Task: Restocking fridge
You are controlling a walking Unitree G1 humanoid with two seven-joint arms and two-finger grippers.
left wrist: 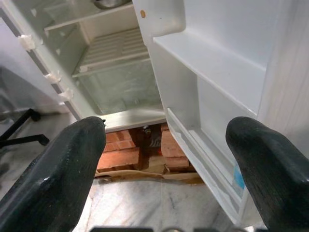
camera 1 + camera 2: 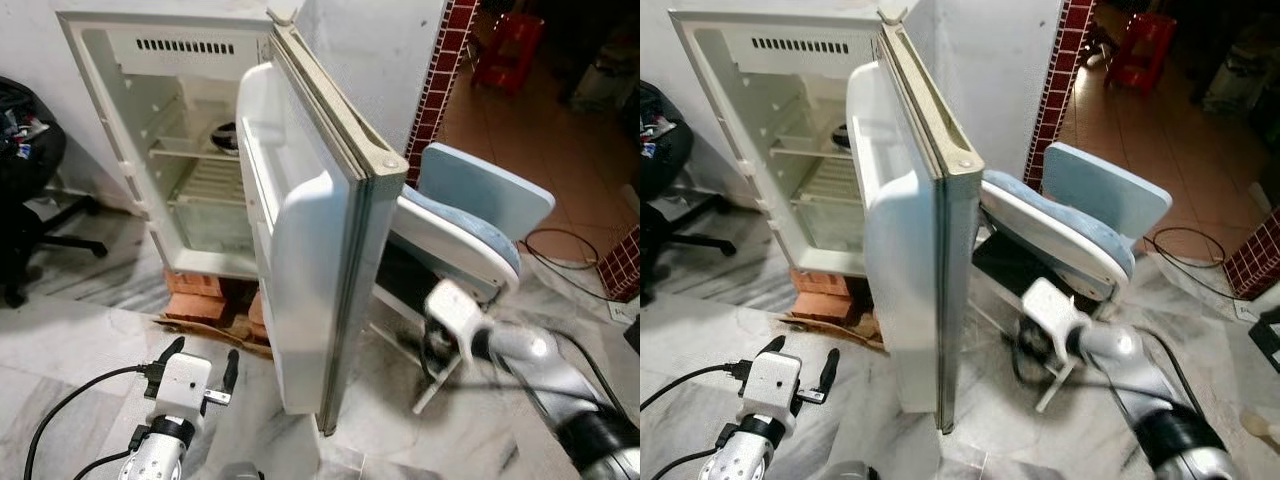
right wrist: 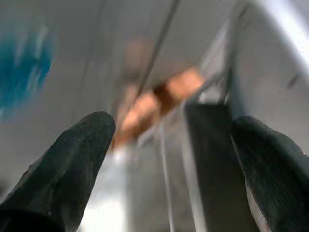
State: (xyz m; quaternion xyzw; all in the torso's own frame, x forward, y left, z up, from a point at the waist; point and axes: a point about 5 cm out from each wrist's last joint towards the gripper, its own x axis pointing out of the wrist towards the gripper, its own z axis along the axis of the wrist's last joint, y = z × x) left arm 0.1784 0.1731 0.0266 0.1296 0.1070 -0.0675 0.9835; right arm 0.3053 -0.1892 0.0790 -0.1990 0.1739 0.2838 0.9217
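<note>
Fridge [image 2: 190, 150] door [image 2: 310, 250] open; left hand [image 2: 200, 368] spread, low.

Blue chair [image 2: 470, 215] just beyond right pincer; bricks [image 2: 195, 292] ahead of left pincer; office chair [image 2: 25, 190] farther left.

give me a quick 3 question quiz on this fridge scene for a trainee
1. True or false: the fridge door stands open.
2. What does the fridge rest on? A) red bricks B) a wooden pallet C) the bare floor
3. Fill in: the left gripper, low in front of the fridge, has its fingers ____ and holds nothing.

Key
1. True. The door is swung wide, showing the wire shelf inside.
2. A. Red bricks sit under the cabinet, on the marble floor.
3. Open. The right gripper is open too, beyond the door near the pale blue chair.
</note>
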